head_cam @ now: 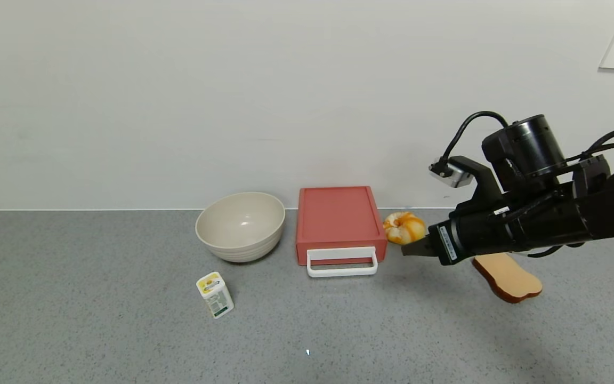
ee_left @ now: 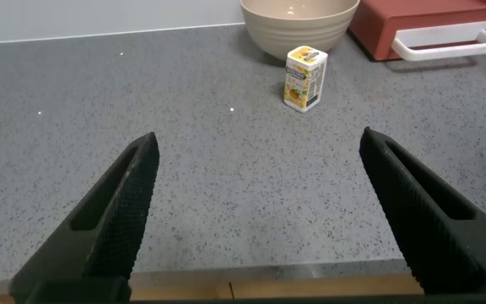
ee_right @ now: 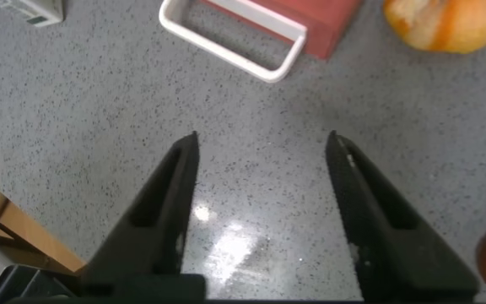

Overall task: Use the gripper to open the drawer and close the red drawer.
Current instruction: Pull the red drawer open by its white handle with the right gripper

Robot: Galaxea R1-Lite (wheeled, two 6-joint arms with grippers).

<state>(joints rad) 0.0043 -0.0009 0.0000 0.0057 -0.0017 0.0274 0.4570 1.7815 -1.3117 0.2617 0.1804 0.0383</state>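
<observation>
The salmon-red drawer (head_cam: 337, 218) stands shut against the back wall, its white loop handle (head_cam: 342, 262) facing forward. My right gripper (head_cam: 408, 249) hovers above the counter to the right of the handle, open and empty. In the right wrist view the gripper (ee_right: 261, 139) has bare counter between its fingers, with the handle (ee_right: 230, 38) and drawer corner (ee_right: 319, 17) ahead of them. My left gripper (ee_left: 260, 143) is open and empty near the counter's front edge; it does not show in the head view. The drawer (ee_left: 412, 21) shows far off in its view.
A beige bowl (head_cam: 240, 225) stands left of the drawer. A small yellow-and-white carton (head_cam: 215, 294) stands in front of the bowl. An orange-and-white doughnut (head_cam: 403, 227) lies right of the drawer. A tan bread slice (head_cam: 507, 277) lies under my right arm.
</observation>
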